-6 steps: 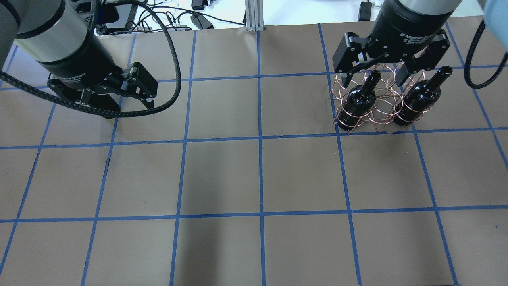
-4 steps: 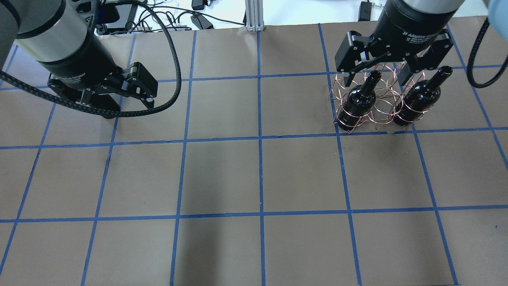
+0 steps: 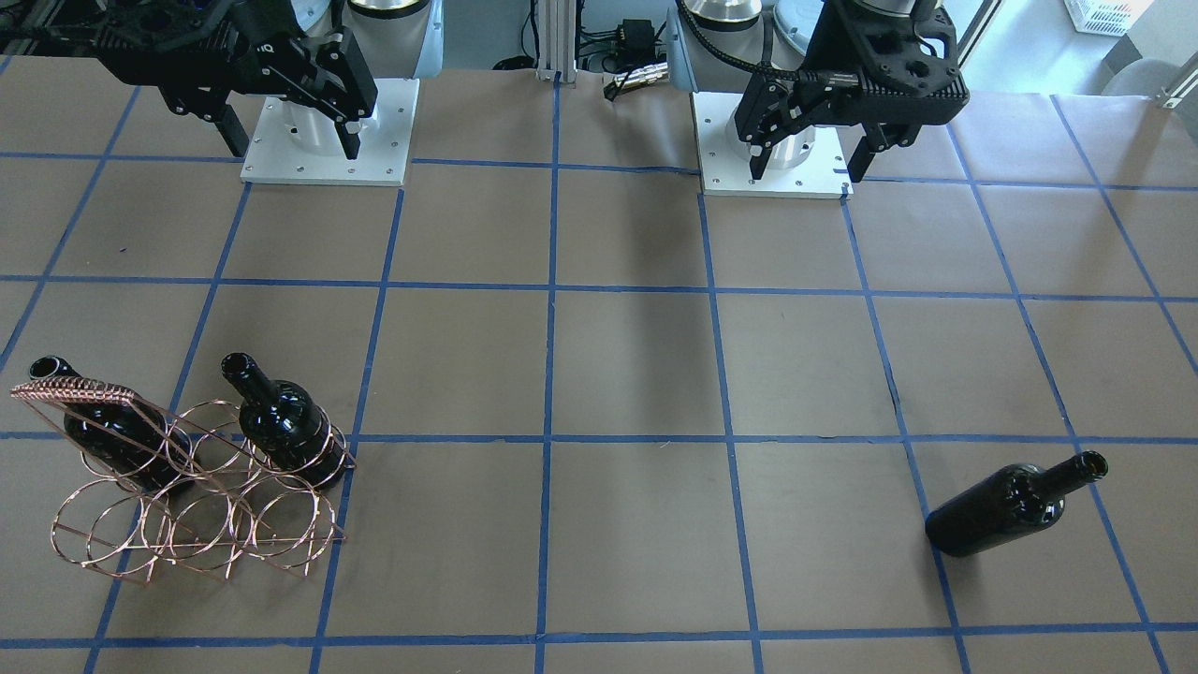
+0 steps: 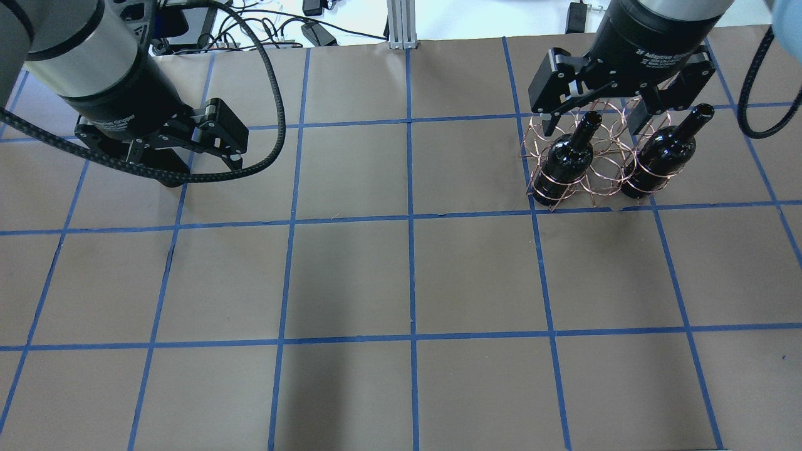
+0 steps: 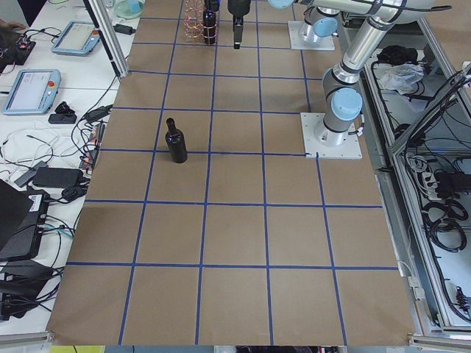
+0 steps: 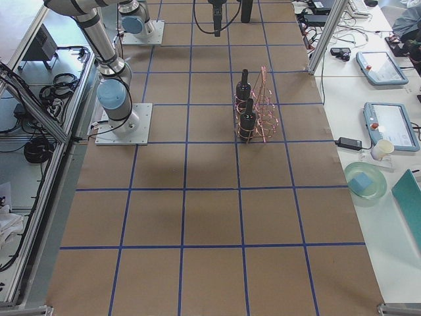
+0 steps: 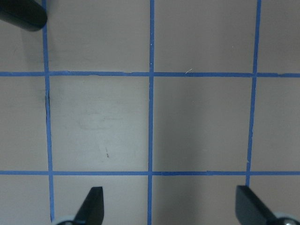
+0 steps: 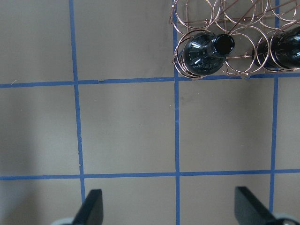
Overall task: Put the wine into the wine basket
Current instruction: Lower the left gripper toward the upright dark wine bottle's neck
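Black wine bottle (image 3: 1015, 506) upright, well apart from copper wire basket (image 3: 192, 510).

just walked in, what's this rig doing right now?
Two near-black glass wine bottles already stand in the copper wire basket, with an empty ring between them. A third look-alike bottle stands loose on the brown gridded table, on the robot's left side. Neither arm holds anything: the right gripper hovers open near the basket, and the left gripper hovers open over bare table.
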### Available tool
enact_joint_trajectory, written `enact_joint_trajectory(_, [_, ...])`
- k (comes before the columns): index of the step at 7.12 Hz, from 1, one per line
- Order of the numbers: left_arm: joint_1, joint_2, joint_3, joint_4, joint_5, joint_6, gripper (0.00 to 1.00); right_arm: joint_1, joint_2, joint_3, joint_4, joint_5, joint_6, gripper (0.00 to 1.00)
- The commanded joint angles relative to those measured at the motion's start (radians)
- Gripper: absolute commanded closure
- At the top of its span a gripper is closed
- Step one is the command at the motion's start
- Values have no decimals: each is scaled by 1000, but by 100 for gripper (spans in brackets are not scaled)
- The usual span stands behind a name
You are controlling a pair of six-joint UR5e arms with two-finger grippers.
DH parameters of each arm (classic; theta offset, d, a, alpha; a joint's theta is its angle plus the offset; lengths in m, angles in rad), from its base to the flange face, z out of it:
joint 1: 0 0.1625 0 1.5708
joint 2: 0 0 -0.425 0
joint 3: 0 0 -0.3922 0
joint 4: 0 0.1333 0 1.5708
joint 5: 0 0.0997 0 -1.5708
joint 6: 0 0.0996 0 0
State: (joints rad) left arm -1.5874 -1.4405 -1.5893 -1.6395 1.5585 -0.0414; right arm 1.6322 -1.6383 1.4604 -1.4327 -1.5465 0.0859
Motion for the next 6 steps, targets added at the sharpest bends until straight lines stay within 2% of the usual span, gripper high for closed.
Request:
enact_joint_trajectory(1, [3,-1,0,0,-5,0,0,0,-2,1,0,0,0,0])
enact_joint_trajectory(5, [26,-12,21,7,1,3,0,0,0,1,0,-4,-2,0])
enact_joint_trajectory(6, [90,-14,28,26,2,6,0,0,0,1,0,-1,-2,0])
